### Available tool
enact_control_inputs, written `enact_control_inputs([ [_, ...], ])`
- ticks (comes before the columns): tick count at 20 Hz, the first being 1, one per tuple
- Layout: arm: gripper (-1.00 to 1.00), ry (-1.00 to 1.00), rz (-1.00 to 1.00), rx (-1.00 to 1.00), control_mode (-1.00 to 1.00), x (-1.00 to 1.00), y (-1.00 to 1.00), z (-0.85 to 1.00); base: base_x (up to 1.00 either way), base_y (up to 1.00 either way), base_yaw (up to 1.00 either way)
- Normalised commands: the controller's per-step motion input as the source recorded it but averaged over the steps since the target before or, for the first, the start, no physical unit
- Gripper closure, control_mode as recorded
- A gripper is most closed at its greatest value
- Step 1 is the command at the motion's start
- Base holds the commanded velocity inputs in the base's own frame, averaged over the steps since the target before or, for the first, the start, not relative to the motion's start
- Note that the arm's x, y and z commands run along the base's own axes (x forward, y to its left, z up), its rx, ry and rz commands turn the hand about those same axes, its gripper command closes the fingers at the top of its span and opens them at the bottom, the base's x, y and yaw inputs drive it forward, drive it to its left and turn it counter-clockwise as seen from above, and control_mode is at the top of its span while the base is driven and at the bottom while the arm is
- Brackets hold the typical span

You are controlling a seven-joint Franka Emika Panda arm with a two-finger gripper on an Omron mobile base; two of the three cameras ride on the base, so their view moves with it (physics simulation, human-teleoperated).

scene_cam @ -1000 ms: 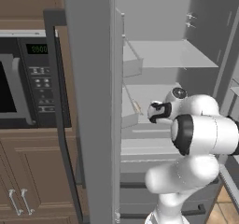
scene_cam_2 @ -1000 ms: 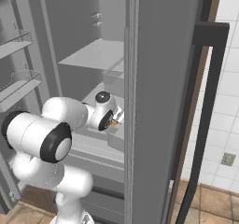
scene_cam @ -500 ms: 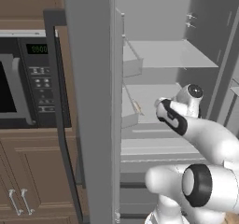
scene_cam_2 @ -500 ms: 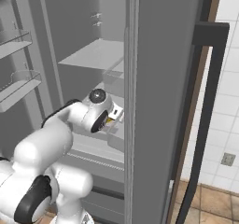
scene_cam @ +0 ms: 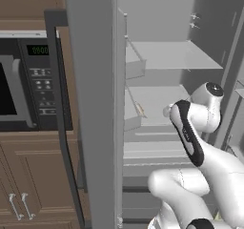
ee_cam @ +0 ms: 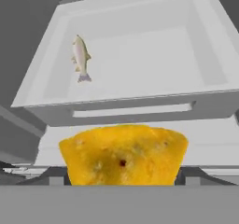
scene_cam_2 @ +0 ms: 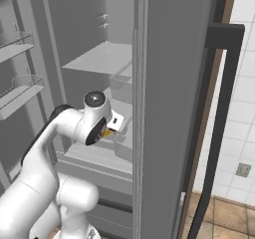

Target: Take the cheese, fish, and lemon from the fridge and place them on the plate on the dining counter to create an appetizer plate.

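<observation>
Up and to the left in the hand view, the fish lies inside a pale fridge drawer, long axis running away from me, tail toward the camera, head pointing deeper in. Nearer, dead centre, the cheese sits between my widely spread gripper jaws, broad side facing me; whether it's actually clamped I cannot tell.

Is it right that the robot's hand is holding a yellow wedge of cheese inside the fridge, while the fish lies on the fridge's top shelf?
Not quite. The hand does hold the cheese inside the fridge, but the fish lies in an open pale drawer, not on the top shelf. The hand view shows it, near the drawer's left wall.
</observation>
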Motion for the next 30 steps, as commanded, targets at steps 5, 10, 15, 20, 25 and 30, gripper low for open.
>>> enact_control_inputs([
  [5,1.0,-0.05,0.09,-0.02,-1.0,-0.88,0.29,0.14,0.0,0.0,0.0],
  [10,1.0,-0.01,0.03,0.0,-1.0,-0.74,0.03,0.61,0.0,0.0,0.0],
  [15,1.0,0.01,0.0,0.0,-1.0,-0.53,0.12,0.74,0.0,0.0,0.0],
  [20,1.0,0.01,0.0,-0.02,-1.0,-0.52,0.11,0.56,0.0,0.0,0.0],
  [25,1.0,-0.03,0.05,-0.02,-1.0,-0.54,0.02,0.06,0.0,0.0,0.0],
  [30,1.0,-0.15,0.05,-0.03,-1.0,-0.6,0.08,0.0,0.0,0.0,0.0],
])
